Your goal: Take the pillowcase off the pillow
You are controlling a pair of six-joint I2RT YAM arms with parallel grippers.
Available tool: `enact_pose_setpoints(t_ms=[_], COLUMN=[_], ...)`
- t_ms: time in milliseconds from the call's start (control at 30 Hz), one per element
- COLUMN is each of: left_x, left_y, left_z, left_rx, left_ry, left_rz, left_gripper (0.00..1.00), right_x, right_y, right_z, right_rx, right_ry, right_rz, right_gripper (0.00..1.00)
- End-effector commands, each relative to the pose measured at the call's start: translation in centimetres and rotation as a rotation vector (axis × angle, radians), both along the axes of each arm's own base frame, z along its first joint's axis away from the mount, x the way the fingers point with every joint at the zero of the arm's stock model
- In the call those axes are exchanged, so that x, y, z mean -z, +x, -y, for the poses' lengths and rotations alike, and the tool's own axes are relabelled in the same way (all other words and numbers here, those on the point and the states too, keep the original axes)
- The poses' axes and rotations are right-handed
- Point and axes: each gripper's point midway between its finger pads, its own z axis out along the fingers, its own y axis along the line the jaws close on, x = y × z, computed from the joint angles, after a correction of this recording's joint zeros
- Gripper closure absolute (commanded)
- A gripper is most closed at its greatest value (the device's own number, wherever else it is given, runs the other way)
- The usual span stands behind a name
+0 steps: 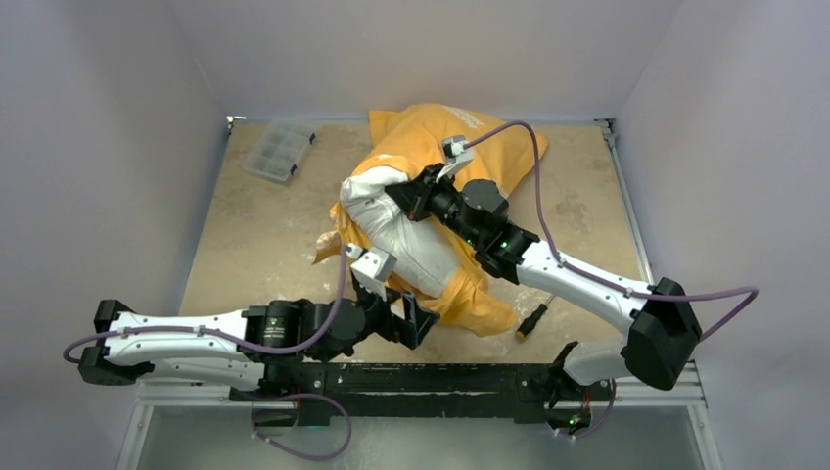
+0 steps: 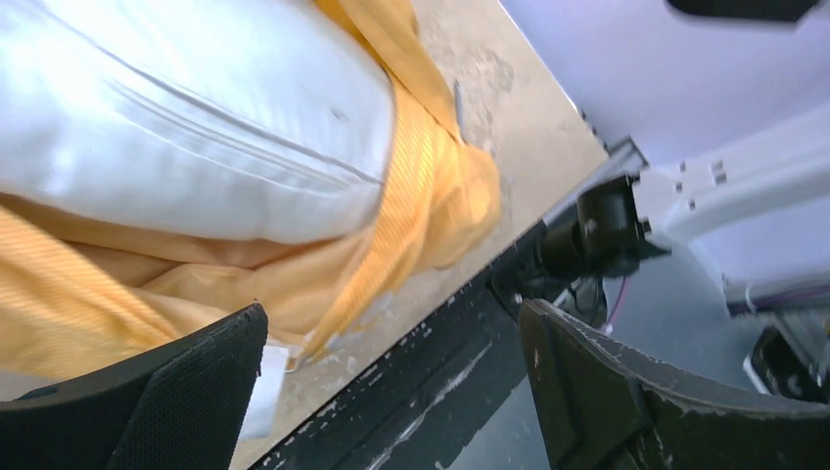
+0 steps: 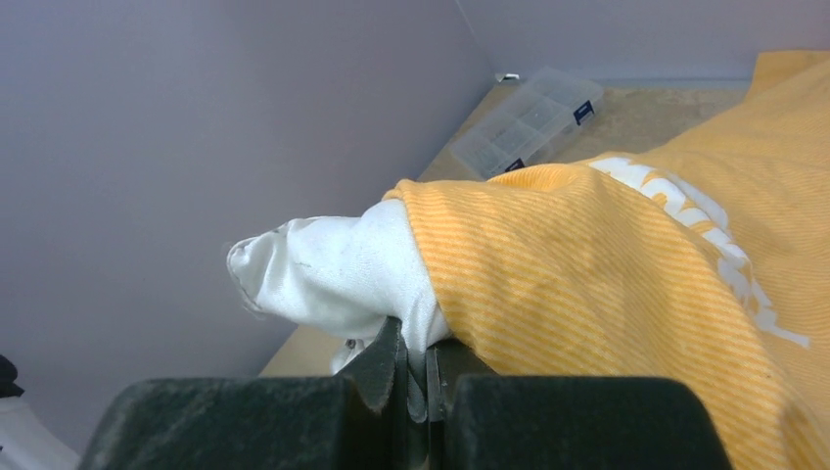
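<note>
Top external: white pillow (image 1: 411, 245), orange-yellow pillowcase (image 1: 431, 132)

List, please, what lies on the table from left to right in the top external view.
The clear plastic box → the exposed white pillow → the screwdriver. The pillowcase overlaps the pillow, so it is left out.

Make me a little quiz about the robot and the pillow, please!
1. True or false: the left end effector is open.
2. What is the right end effector pinching? A) the pillow B) the clear plastic box C) the screwdriver
3. Fill in: the pillowcase is coloured ____.
Key: 1 true; 2 A; 3 orange-yellow.
</note>
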Motion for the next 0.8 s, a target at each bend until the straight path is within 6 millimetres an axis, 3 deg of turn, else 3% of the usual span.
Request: enact_pose_setpoints(t_ms=[0, 133, 200, 500, 767], left_x=[-2.9, -3.6, -3.3, -1.5, 3.3], left_y=[2.9, 5.4, 6.4, 11.4, 12.9], left_z=[-3.4, -6.0, -6.3, -2.3, -1.6], left_rx=[-0.232, -0.430, -0.480, -0.412, -0.455], left_ry=[-0.070, -0.129, -0.144, -0.204, -0.172], left_rz=[0.013, 0.024, 0.020, -0.079, -0.176], left_gripper=[0.01, 0.01, 0.01, 0.01, 0.05], right_x=[-4.3, -3.6, -3.4, -2.5, -2.7], right_y=[0.0, -0.1, -0.2, -0.3, -0.4], right_z=[0.1, -0.4, -0.5, -1.0, -1.0], right_rx=[-0.015, -0.039, -0.045, -0.068, -0.071], right_ry=[0.126, 0.130, 0.132, 0.132, 0.133], right_rz=[0.106, 0.098, 0.095, 0.080, 0.088], right_gripper=[1.00, 1.00, 1.00, 1.00, 1.00])
